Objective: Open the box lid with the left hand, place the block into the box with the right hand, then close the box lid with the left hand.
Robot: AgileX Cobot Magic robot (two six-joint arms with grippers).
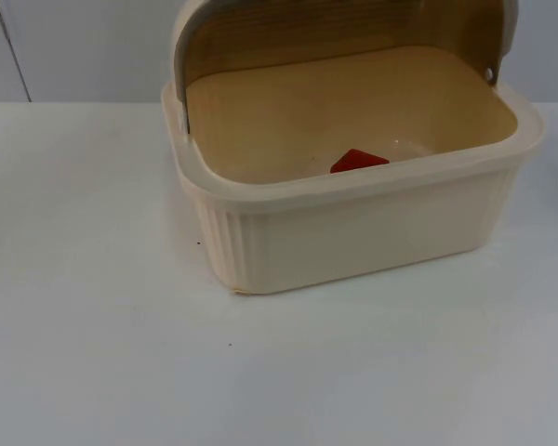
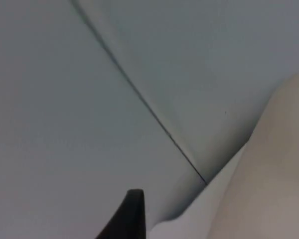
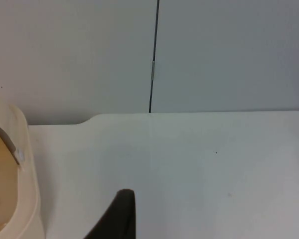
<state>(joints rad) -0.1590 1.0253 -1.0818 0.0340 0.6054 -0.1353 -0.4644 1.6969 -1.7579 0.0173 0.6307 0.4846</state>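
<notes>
Your box (image 1: 353, 200) sits on the white table (image 1: 93, 353), toward the grey wall (image 1: 84, 46) at the table's far end. It is a cream plastic tub with ribbed walls and a broad pale rim. Its lid (image 1: 335, 28) is swung up and back, standing over the rear edge of the box with its tan underside facing forward, so the inside lies open to you. The red block (image 1: 359, 161) rests on the box floor, near the front wall and roughly midway along it, with only its upper part showing over the rim.

From the left wrist camera you see one black fingertip (image 2: 127, 216) of the left gripper against the grey wall, a dark seam running slantwise across that wall, and a pale cream surface just beside the fingertip that is probably part of the box or its lid. You cannot tell whether this gripper's fingers are spread or pressed together.

From the right wrist camera you see one black fingertip (image 3: 117, 216) of the right gripper above bare table, with the rim and an end of the box (image 3: 12, 174) just beside it and the wall beyond. Here too you cannot tell whether the fingers are spread or together.
</notes>
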